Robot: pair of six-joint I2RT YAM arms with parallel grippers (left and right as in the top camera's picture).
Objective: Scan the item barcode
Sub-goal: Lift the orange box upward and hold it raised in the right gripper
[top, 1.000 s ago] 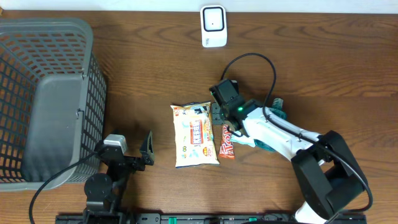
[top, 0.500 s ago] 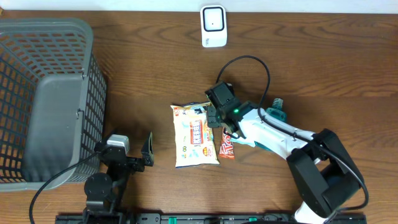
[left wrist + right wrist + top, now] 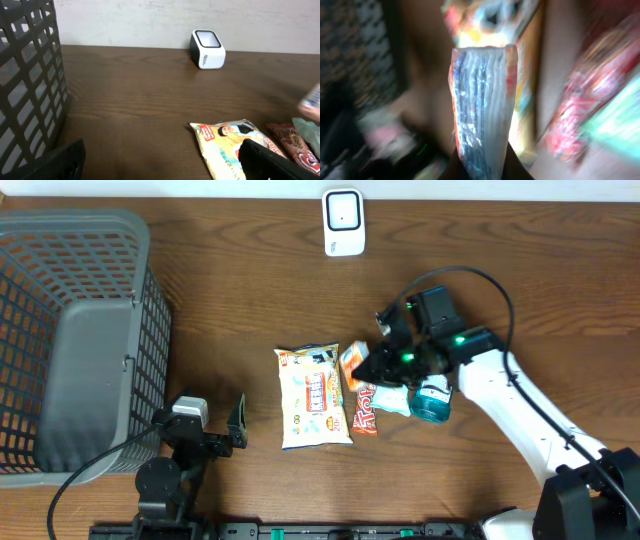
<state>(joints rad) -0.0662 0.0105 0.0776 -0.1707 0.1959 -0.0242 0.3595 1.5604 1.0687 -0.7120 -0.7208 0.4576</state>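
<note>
Well, the right wrist view is smeared with blur: only the small packet reads clearly, its crimped end pointing up, and everything behind it is streaks of colour. No barcode can be made out on it. From the left wrist, that packet is a pale smudge cut off at the right edge, and the basket is cropped to one meshed wall.

Count from overhead: one white barcode scanner at the far edge of the tabletop, one grey basket on the left, two arms. Lying in a cluster mid-tabletop are one large pale snack bag, one red candy wrapper just beside it, one pale green pouch, and one teal item I can't identify.

The right tool is clamped on the small packet, holding it by one end near the snack bag's upper right corner, well apart from the scanner. The left tool sits near the basket with its jaws spread wide, holding nothing.
</note>
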